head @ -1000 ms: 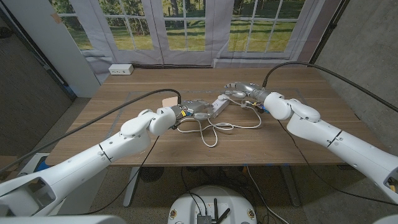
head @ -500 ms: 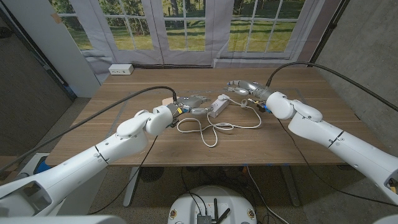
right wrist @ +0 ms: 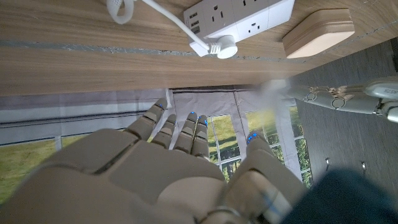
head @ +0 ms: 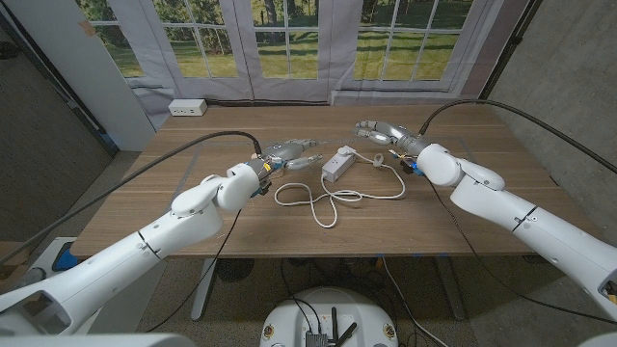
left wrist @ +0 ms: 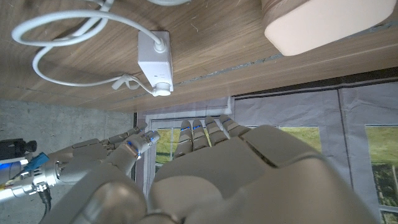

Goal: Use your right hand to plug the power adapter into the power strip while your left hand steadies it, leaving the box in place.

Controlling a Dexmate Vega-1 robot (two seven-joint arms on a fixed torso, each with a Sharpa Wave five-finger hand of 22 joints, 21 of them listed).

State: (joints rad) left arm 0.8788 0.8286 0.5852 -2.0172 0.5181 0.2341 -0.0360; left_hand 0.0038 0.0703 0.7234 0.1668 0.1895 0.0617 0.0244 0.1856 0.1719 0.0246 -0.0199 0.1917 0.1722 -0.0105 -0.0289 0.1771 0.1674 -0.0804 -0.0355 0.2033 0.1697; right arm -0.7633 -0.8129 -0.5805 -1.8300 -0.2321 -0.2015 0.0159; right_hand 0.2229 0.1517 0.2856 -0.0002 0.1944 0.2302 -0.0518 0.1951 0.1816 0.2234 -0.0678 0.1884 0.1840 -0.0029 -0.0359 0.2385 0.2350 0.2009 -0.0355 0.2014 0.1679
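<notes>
In the head view, the white power strip [head: 338, 162] lay on the wooden table [head: 193, 207], its cable [head: 323, 200] looping in coils on the side nearer the robot. The left hand [head: 289, 154] hovered just beside the strip, fingers apart and pointing toward it, gripping nothing. The right hand [head: 375, 131] was on the strip's other side, a little beyond it, fingers loosely spread and empty. A white box [head: 188, 108] sat well apart from the strip at the table's far edge.

In the left wrist view, the left hand [left wrist: 242, 174] had its fingers extended, holding nothing; the power strip [left wrist: 155, 61] lay apart from it, with the power adapter [left wrist: 161, 89] plugged at its end.

In the right wrist view, the right hand [right wrist: 168, 162] was spread and empty, with the power strip [right wrist: 239, 17], the adapter [right wrist: 222, 47] and a tan box [right wrist: 318, 32] beyond it.
</notes>
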